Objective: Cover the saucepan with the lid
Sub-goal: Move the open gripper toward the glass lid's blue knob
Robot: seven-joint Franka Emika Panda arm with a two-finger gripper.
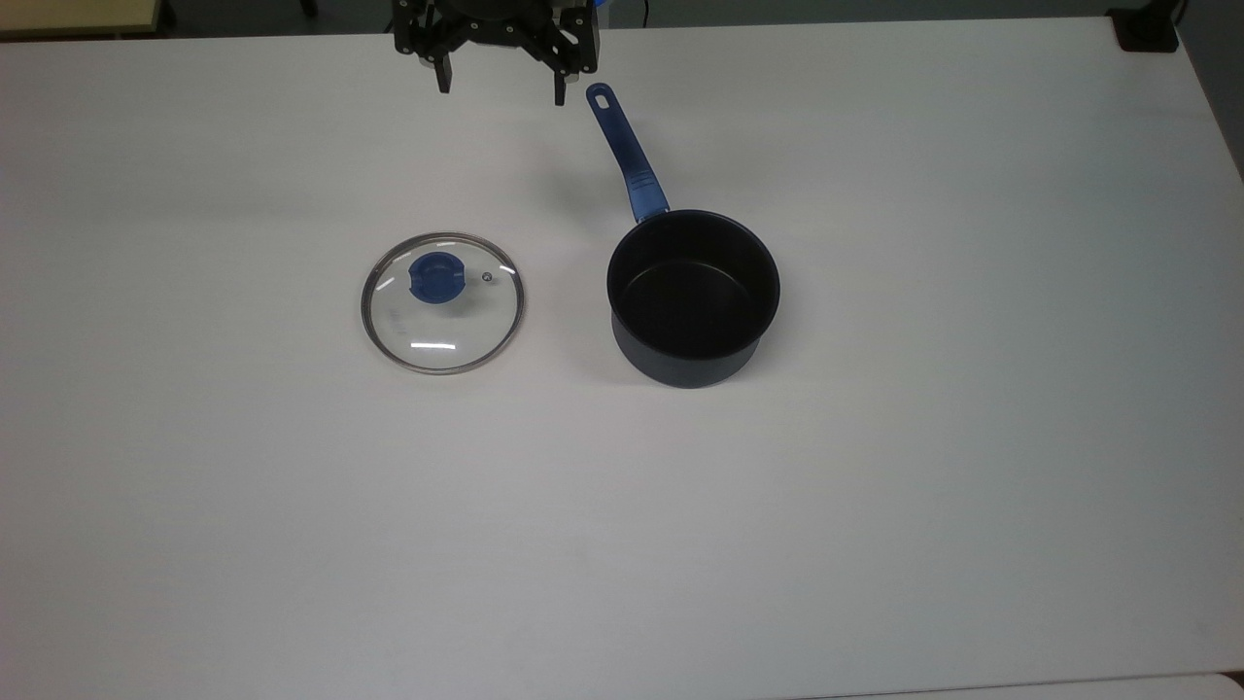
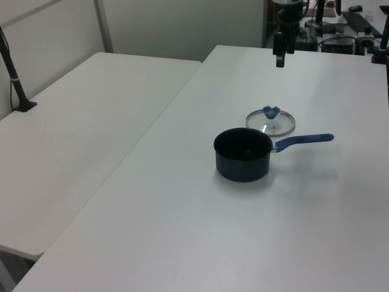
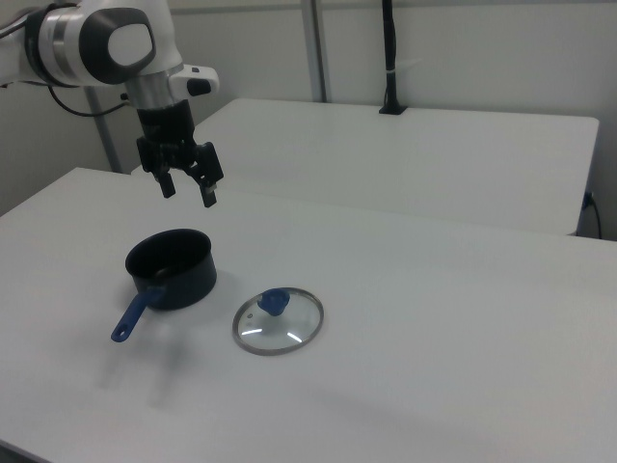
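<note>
Lid (image 1: pixel 442 302) flat on table (image 1: pixel 875 506), beside saucepan (image 1: pixel 693 297), apart. Gripper (image 1: pixel 501 86) raised, fingers spread wide, empty.

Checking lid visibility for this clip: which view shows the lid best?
The top view: the lid lies flat, its whole rim, knob and vent clear. In the right view it is whole but slanted. In the left view the saucepan stands before it, covering its near edge.

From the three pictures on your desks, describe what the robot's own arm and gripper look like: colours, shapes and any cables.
The arm is white and rounded, with fat tube-shaped links, a grey round cap at one joint and dark rings between segments. A thin black cable runs along it at the right view's far left. The gripper is black and angular, a bracket-like body ending in two short, straight fingers with paler patches near their bases.
</note>
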